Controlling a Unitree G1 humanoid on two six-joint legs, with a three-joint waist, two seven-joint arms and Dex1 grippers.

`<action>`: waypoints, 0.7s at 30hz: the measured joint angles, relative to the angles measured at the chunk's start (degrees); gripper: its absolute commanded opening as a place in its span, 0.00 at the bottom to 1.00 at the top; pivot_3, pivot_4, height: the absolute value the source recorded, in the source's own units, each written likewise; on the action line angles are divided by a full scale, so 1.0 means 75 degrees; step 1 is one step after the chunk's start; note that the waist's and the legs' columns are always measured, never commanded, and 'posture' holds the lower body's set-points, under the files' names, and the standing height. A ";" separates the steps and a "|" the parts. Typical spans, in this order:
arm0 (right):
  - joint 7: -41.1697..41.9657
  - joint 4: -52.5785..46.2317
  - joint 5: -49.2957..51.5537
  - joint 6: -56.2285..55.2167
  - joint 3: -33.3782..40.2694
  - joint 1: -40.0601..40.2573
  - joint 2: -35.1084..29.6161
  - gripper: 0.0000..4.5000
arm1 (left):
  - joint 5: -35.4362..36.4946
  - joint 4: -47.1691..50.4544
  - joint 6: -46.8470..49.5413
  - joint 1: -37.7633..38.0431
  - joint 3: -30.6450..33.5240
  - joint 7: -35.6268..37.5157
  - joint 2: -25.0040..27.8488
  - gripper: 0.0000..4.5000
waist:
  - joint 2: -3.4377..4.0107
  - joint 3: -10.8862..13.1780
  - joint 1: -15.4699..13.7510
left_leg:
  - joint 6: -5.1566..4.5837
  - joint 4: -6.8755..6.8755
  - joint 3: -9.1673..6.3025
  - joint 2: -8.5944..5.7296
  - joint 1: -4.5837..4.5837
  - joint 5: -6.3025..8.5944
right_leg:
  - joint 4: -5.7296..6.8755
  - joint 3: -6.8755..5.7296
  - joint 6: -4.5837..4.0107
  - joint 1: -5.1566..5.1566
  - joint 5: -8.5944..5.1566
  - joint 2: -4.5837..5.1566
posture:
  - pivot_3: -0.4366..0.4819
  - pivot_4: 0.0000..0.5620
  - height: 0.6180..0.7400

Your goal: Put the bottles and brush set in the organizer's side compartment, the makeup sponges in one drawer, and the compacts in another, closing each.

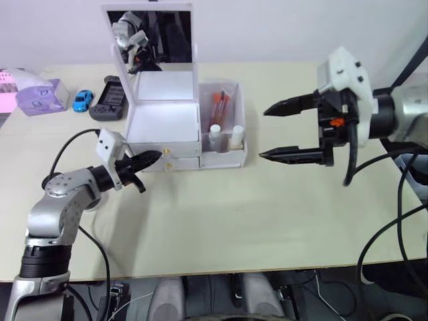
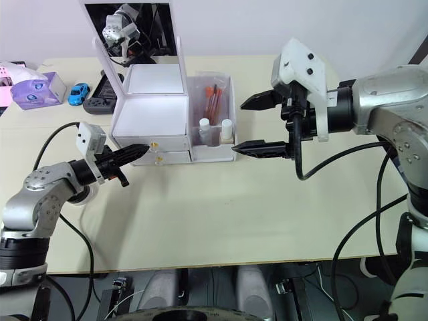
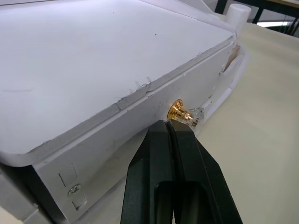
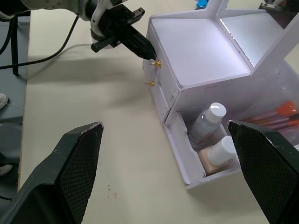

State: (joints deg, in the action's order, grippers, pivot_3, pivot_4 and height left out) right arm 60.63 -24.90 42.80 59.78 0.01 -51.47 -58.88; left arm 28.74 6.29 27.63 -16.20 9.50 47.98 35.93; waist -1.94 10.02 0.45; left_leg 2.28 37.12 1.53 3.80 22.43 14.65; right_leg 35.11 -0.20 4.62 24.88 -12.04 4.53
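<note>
A white makeup organizer [image 1: 164, 124] is seen standing toward the far side of a pale desk [image 1: 221, 221], its mirrored lid [image 1: 148, 33] raised upright. The clear side compartment [image 2: 227, 90], on the robot's right of the drawers, already holds two white-capped bottles [image 2: 204, 130] at its near end and what appears to be the brush set [image 2: 212, 99] behind them, though the bag's contents are hard to make out. Both drawers look pushed in, each with a small gold knob on its front.

The left tool [image 2: 137, 151] is seen with its two black fingers pressed together, nothing between them, the tips touching or just short of the upper drawer's knob [image 3: 178, 111]. The lower knob [image 4: 149, 83] sits just beneath. The right tool [image 1: 289, 130] hovers above the desk, just to the right of the side compartment, its fingers spread wide and empty.

No sponges or compacts can be seen on the desk, so the work is judged to be at its last step, with both drawers already shut. The next move would call for the left tool's fingers to open, without the whole organizer being slid backward.

At the far left of the desk lie a purple tissue box [image 1: 39, 97], a blue toy car [image 1: 83, 100] and a dark handheld game console [image 1: 110, 99].
</note>
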 measured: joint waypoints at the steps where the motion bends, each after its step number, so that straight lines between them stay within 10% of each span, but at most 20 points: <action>1: -0.0009 -0.0003 0.0020 0.0000 0.0001 0.0003 -0.0027 1.00 | -0.0029 -0.0023 -0.0040 -0.0015 -0.0024 0.0005 -0.0002 0.01 | 0.0000 0.0000 -0.0003 | 0.0000 0.0001 0.0000 0.0000 0.0000 0.0000 | 0.0000 0.0000 0.0000 -0.0002 0.0000 0.0000 | 0.48 0.27 0.91; 12: -0.0016 0.0146 0.0254 0.0163 0.0174 0.0564 -0.0102 1.00 | 0.0238 0.0299 0.0260 0.0398 -0.0027 0.0252 0.0146 0.01 | -0.0001 0.0000 0.0028 | -0.0003 -0.0010 0.0001 0.0000 0.0002 0.0002 | -0.0005 0.0000 0.0009 0.0001 -0.0006 0.0001 | 0.48 0.27 0.91; 16: -0.0558 0.0693 0.0228 0.0296 0.0576 0.1140 0.0126 1.00 | 0.0736 0.0689 0.0454 0.0930 0.0417 0.0616 0.0473 0.30 | -0.0003 0.0002 0.0052 | -0.0005 -0.0009 0.0004 0.0000 0.0003 0.0003 | -0.0005 0.0001 0.0009 0.0006 -0.0006 0.0001 | 0.48 0.27 0.91; 21: -0.1098 0.1058 -0.0079 -0.0432 0.1863 0.2965 0.0482 1.00 | 0.0987 0.0346 0.0416 0.1441 0.1698 0.1075 0.1436 0.88 | -0.0001 0.0004 0.0001 | -0.0005 -0.0011 -0.0007 0.0001 0.0001 0.0003 | -0.0004 -0.0007 0.0011 0.0001 -0.0009 -0.0001 | 0.48 0.27 0.91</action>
State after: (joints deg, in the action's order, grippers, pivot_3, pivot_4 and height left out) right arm 52.39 -16.96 42.21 56.53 13.98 -29.24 -55.27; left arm 36.14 8.88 30.75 -5.40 22.24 56.04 46.70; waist -1.94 10.04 0.46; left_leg 2.25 37.03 1.48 3.80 22.43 14.67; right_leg 35.08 -0.25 4.70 24.89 -12.11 4.52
